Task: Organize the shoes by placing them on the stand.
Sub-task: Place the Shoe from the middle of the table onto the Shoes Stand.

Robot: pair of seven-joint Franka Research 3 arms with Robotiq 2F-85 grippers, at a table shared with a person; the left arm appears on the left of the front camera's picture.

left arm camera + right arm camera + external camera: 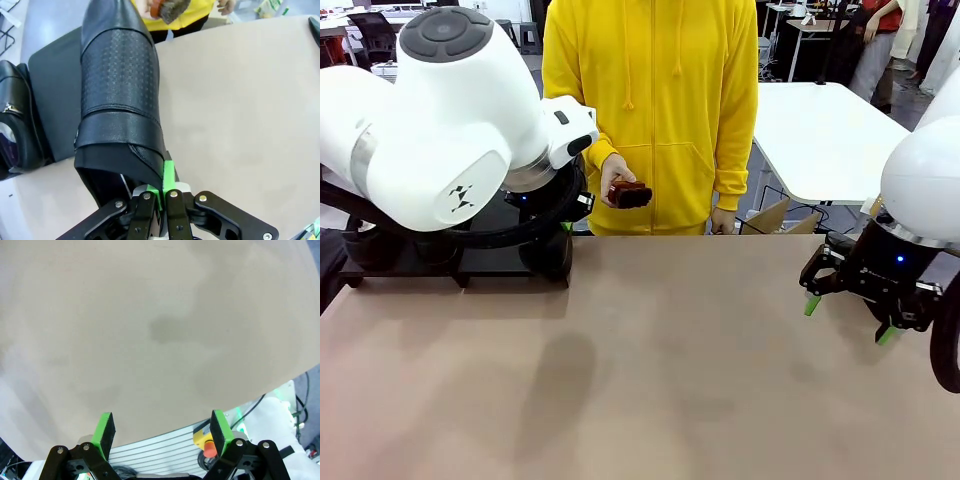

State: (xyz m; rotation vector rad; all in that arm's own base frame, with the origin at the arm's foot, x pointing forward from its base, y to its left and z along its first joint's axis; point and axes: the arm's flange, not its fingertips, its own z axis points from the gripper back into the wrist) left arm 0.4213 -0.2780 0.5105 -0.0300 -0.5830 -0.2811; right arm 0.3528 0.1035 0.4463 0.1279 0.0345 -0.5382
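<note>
My left gripper (167, 175) is shut on the heel rim of a glossy black shoe (120, 90) with a perforated upper. The shoe's toe points away, over the right edge of the matte black stand (55, 100). In the front view this shoe (548, 258) shows dark below the left gripper (563, 228), at the right end of the stand (420, 262). A second black shoe (17, 120) rests at the stand's left side. My right gripper (845, 318) hovers open over the table's right side, green pads (105, 427) wide apart and nothing between them.
A person in a yellow hoodie (660, 90) stands across the table, holding a small brown brush (628, 193) in one hand. The tan table (670, 380) stretches bare between the arms. A white table (820, 130) and a cardboard box (775, 215) stand behind.
</note>
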